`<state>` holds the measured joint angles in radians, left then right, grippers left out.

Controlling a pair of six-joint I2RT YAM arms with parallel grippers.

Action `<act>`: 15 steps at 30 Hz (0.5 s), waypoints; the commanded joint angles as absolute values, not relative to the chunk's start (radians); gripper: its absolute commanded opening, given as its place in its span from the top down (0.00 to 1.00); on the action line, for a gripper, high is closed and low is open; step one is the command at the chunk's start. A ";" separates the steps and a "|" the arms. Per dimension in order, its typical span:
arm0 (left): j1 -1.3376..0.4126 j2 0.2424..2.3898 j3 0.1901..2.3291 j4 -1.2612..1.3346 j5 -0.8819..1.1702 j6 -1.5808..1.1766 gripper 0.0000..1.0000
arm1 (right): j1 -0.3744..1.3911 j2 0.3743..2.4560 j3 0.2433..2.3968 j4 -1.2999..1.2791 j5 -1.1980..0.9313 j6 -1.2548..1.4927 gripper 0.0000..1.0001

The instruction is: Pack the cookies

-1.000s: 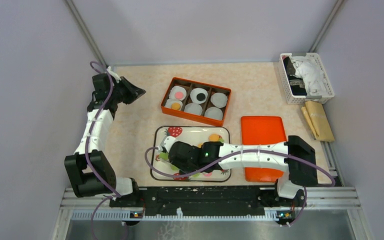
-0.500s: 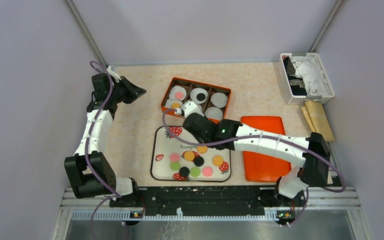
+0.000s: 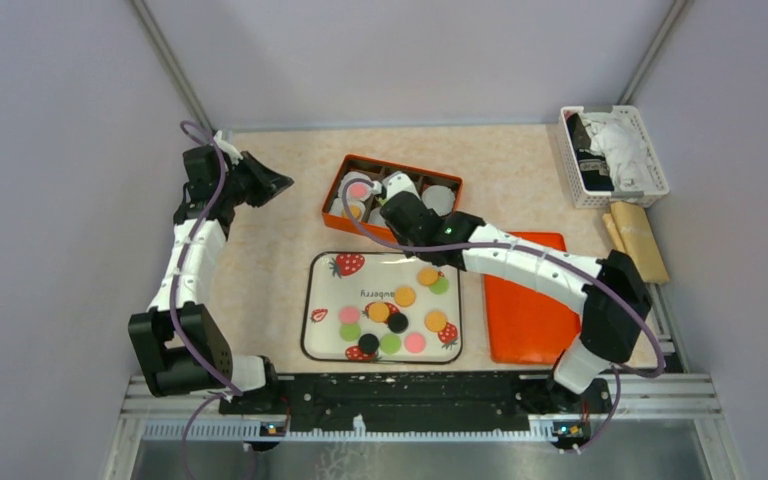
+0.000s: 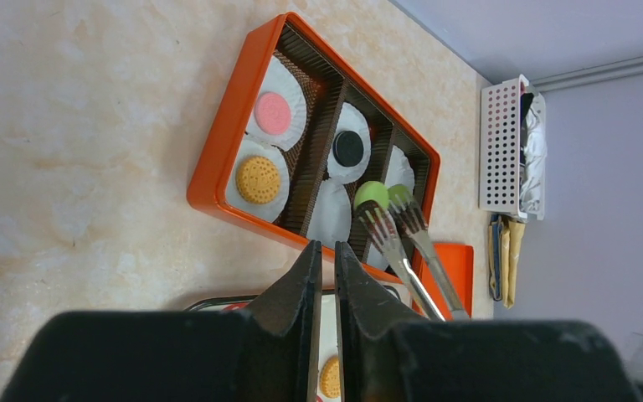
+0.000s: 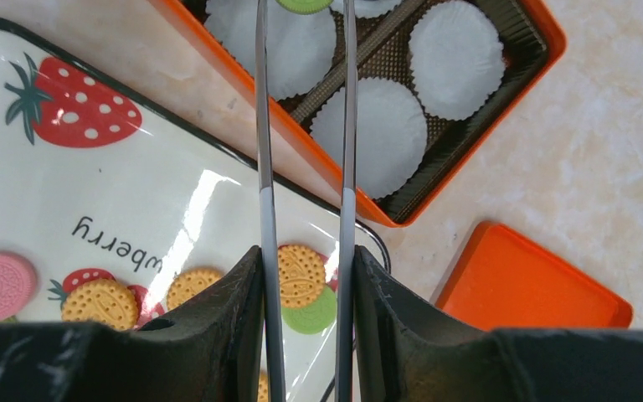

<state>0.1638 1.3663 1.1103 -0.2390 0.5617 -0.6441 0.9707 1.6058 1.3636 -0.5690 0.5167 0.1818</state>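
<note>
My right gripper (image 5: 306, 260) is shut on metal tongs (image 5: 264, 167), and their tips pinch a green cookie (image 4: 372, 194) over the middle of the orange box (image 4: 218, 159). The box holds white paper cups; three of them hold a pink cookie (image 4: 272, 111), an orange cookie (image 4: 258, 179) and a black cookie (image 4: 348, 147). Several cookies (image 3: 405, 296) in orange, pink, green and black lie on the strawberry plate (image 3: 380, 272). My left gripper (image 3: 275, 183) is shut and empty, raised at the back left, apart from the box.
The orange box lid (image 3: 525, 300) lies flat right of the plate, under my right arm. A white basket (image 3: 615, 155) with cloths stands at the back right, with a tan packet (image 3: 640, 240) in front of it.
My right arm has swung from over the plate back to the orange box, carrying the tongs with the green cookie. The plate's cookies are uncovered. The left arm has not moved.
</note>
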 commanded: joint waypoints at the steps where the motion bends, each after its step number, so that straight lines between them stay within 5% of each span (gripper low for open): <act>1: 0.171 1.369 1.122 -0.200 0.578 -0.627 0.84 | 0.952 1.657 1.417 -0.516 0.485 0.170 0.79; 6: 0.170 1.378 1.124 -0.199 0.585 -0.619 0.83 | 0.952 1.666 1.392 -0.512 0.473 0.176 0.77; 12: 0.171 1.390 1.124 -0.193 0.605 -0.623 0.83 | 0.951 1.671 1.396 -0.507 0.474 0.180 0.57; 15: 0.171 1.387 1.126 -0.196 0.603 -0.619 0.83 | 0.951 1.675 1.402 -0.505 0.475 0.179 0.57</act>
<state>0.1638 1.3907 1.1103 -0.2371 0.5797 -0.6323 0.9588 1.6859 1.3632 -0.5625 0.4648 0.1829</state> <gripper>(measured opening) 0.169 0.435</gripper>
